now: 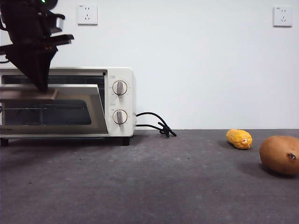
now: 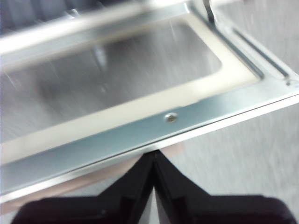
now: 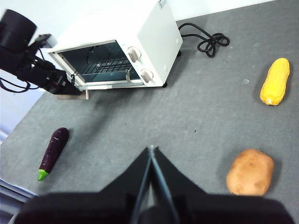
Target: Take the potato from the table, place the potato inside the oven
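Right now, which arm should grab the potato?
Right. Its gripper hangs above the table close to the potato, fingers shut, holding nothing. The left gripper is at the oven door.

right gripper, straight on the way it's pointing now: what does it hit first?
Probably bare table. The right gripper has its jaws shut and points down at open surface. The potato lies off to one side and the oven sits farther ahead. Depth is unclear.

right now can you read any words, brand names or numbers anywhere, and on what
None can be read.
Oven: small marks around its two knobs, too small to read.
Oven top, right wrist view: a small label, too blurred to read.
Wall sockets: tiny marks, illegible.
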`<state>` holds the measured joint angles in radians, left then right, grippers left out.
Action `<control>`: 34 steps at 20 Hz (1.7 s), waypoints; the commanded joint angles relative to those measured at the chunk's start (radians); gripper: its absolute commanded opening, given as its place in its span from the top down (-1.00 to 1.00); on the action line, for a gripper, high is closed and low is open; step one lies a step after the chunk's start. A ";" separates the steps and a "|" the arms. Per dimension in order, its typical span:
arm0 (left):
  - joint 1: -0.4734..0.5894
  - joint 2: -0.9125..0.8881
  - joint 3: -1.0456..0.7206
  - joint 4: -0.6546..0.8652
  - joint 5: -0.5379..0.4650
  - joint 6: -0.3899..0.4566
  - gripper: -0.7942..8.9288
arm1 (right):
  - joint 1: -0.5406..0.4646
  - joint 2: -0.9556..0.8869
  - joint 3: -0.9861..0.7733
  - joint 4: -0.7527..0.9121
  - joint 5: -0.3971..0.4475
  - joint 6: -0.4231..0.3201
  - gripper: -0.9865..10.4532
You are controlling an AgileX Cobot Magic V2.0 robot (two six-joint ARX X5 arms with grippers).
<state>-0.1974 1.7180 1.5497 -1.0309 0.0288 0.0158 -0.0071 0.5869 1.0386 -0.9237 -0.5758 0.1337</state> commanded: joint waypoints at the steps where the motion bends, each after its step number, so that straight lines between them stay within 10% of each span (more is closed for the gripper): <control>1: -0.008 0.048 -0.018 0.101 -0.030 0.001 0.85 | 0.000 -0.001 0.002 0.000 0.001 -0.025 0.83; 34: -0.047 0.124 -0.019 -0.273 -0.021 0.071 0.85 | 0.000 -0.001 0.002 -0.055 0.035 -0.059 0.83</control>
<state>-0.2401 1.8370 1.5314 -1.2995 0.0097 0.0685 -0.0071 0.5869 1.0386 -0.9806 -0.5453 0.0849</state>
